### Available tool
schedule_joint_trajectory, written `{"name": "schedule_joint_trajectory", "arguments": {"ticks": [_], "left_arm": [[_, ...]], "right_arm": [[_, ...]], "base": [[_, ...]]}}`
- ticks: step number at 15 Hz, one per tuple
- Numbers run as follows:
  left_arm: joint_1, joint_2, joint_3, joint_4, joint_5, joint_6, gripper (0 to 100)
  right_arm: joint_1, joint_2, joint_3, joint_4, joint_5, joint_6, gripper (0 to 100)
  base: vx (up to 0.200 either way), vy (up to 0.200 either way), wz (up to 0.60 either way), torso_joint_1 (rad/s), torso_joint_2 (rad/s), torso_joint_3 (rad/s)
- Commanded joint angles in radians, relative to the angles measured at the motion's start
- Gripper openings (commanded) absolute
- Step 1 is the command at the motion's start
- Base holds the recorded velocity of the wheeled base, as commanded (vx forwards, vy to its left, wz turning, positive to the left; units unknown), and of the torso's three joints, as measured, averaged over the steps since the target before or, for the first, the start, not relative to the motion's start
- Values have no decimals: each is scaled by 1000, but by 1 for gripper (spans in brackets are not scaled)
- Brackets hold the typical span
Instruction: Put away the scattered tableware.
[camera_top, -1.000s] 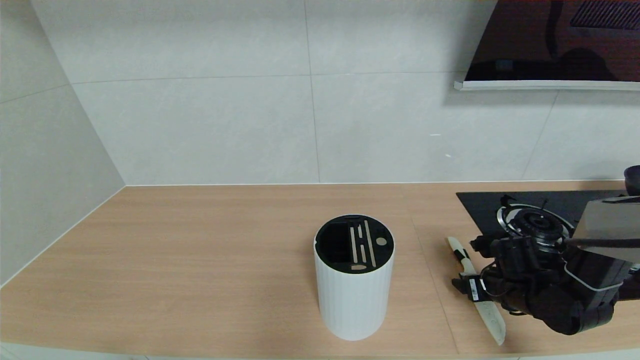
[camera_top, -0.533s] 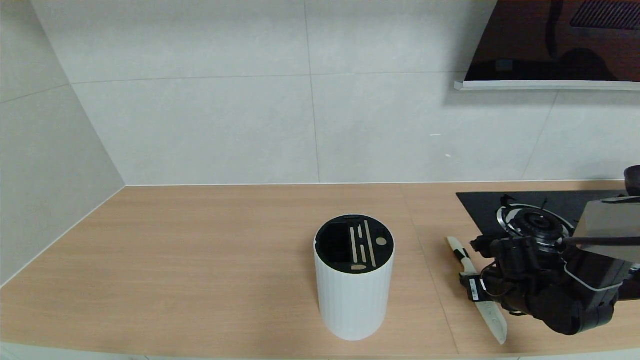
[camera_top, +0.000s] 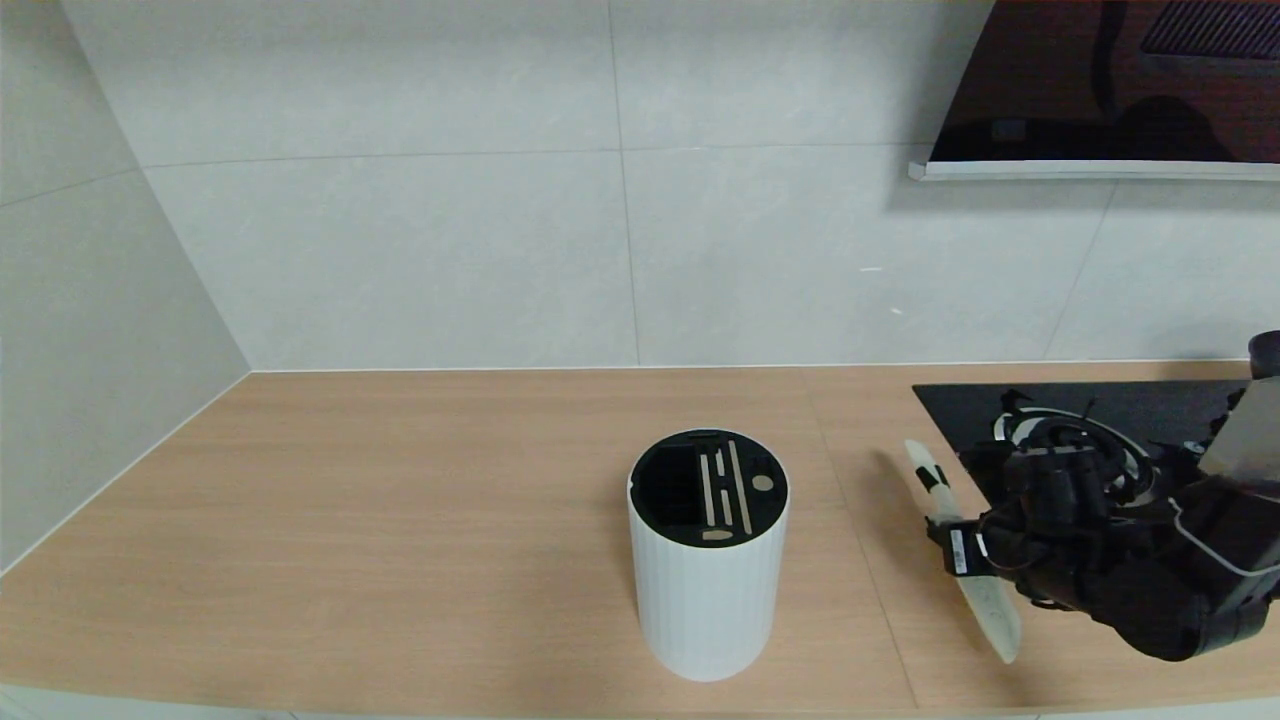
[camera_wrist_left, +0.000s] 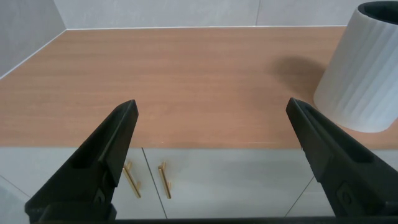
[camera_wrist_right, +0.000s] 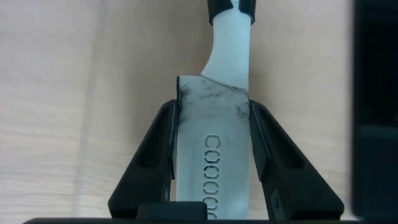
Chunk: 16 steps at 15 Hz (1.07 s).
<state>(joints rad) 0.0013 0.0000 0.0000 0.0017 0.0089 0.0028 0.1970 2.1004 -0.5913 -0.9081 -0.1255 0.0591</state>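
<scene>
Wooden surface (camera_top: 400, 520) is seen with a white knife (camera_top: 990, 610) at its right side, the blade clamped by the right gripper (camera_top: 960, 550) beside the black stove (camera_top: 1100, 405). A white slotted holder (camera_top: 708, 580) is placed upright at the middle, and the left gripper (camera_wrist_left: 211, 143) is held spread apart.

Embossed row of rounded marks on knife blade (camera_wrist_right: 213, 149), partly cut off; legible part reads roughly "COOO".

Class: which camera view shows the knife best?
The head view: the knife, handle to tip, held in the right gripper. The right wrist view gives its blade close up between the fingers; the left wrist view faces the white holder.
</scene>
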Motion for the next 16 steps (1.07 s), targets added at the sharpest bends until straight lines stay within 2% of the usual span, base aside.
{"name": "schedule_joint_trajectory", "arguments": {"ticks": [1,4,6,10,12,13,14,15,16], "left_arm": [[0,0,0,0,0,0,100],[0,0,0,0,0,0,100],[0,0,0,0,0,3,100],[0,0,0,0,-1,13,100],[0,0,0,-2,-1,17,100],[0,0,0,-2,-1,17,100],[0,0,0,-2,-7,40,100],[0,3,0,-2,-15,40,100],[0,5,-6,0,-53,42,100]], "right_arm": [[24,-192,-7,15,1,-1,0],[71,-303,-116,115,7,-5,0],[142,-367,-205,216,10,-5,0],[262,-382,-298,242,10,-13,0],[332,-398,-294,258,9,-13,0],[334,-399,-292,258,9,-13,0],[377,-425,-260,256,10,-15,0],[387,-430,-259,255,10,-15,0],[397,-439,-254,256,10,-15,0]], "base": [[0,0,0,0,0,0],[0,0,0,0,0,0],[0,0,0,0,0,0],[0,0,0,0,0,0],[0,0,0,0,0,0],[0,0,0,0,0,0],[0,0,0,0,0,0],[0,0,0,0,0,0],[0,0,0,0,0,0]]}}
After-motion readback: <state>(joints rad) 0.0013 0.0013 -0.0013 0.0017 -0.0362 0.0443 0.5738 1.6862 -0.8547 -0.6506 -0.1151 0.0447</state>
